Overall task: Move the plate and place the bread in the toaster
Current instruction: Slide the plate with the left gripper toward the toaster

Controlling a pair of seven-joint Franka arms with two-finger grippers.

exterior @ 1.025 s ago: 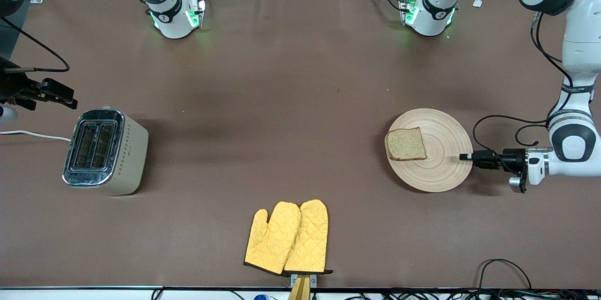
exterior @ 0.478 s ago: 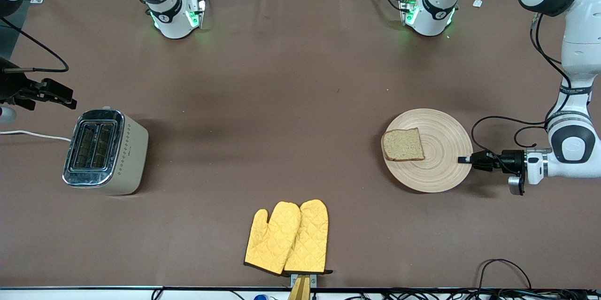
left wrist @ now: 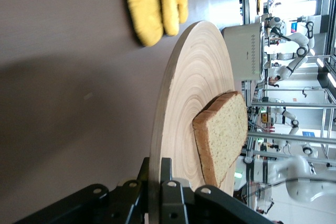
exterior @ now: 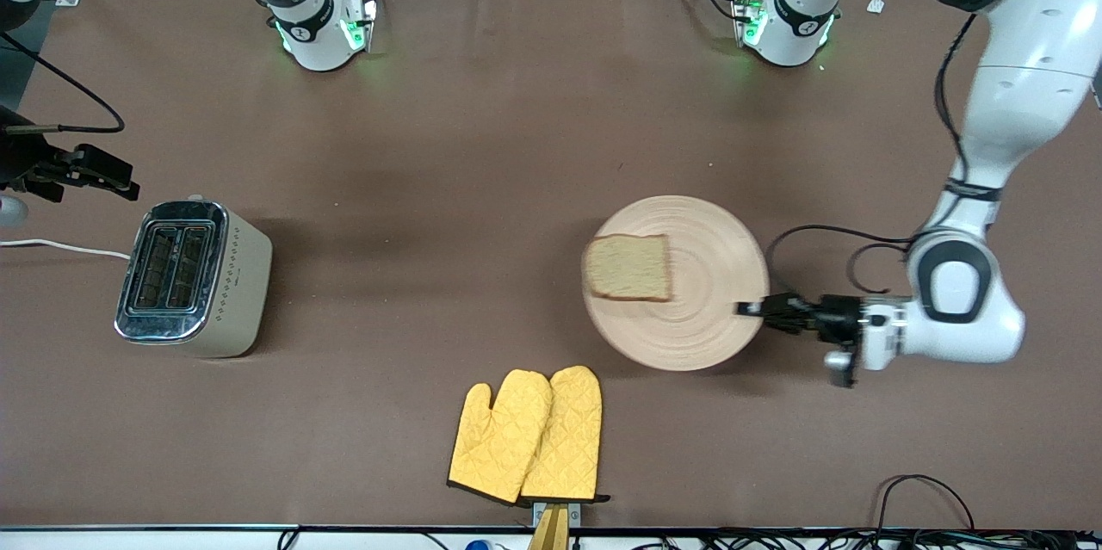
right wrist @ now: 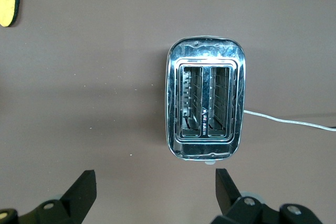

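Observation:
My left gripper (exterior: 747, 309) is shut on the rim of the round wooden plate (exterior: 706, 309), one finger on each face, as the left wrist view shows (left wrist: 156, 171). The brown bread (exterior: 628, 267) lies on the plate (left wrist: 194, 103), toward the edge away from my grip. That slice (left wrist: 226, 135) is whole and flat. The cream toaster (exterior: 191, 276) stands at the right arm's end of the table with both slots empty. My right gripper (exterior: 120, 180) hangs open over the table beside the toaster (right wrist: 206, 105), with nothing between its fingers (right wrist: 155, 179).
A pair of yellow oven mitts (exterior: 529, 434) lies close to the table's front edge, nearer to the front camera than the plate. The mitts (left wrist: 155, 1) also show in the left wrist view. The toaster's white cord (exterior: 60, 247) runs off the table's end.
My left gripper closed on the plate's rim, then moved the plate and bread toward the toaster's end of the table. The bread kept its place on the plate. The right arm barely moved.

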